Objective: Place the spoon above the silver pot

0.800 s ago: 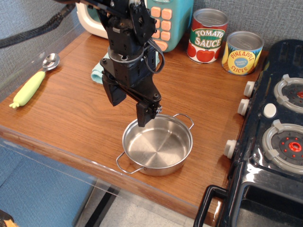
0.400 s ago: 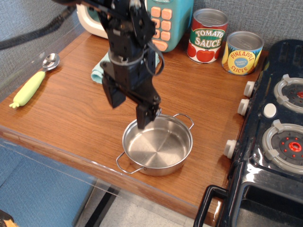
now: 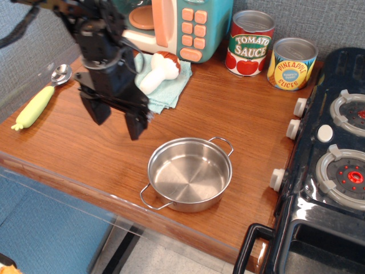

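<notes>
Wooden counter (image 3: 85,154), yellow-green-handled spoon (image 3: 40,98) with shiny bowl, gripper (image 3: 117,120) fingers spread, empty.

Single black robot arm (image 3: 97,34) reaching in from upper left, wrist pointing downward. Black gripper (image 3: 118,117) hanging with two fingers (image 3: 137,123) spread apart, jaws gaping, nothing between them. Fingertips hovering above wooden surface, not touching it. Black cable trailing off toward top left corner.
</notes>
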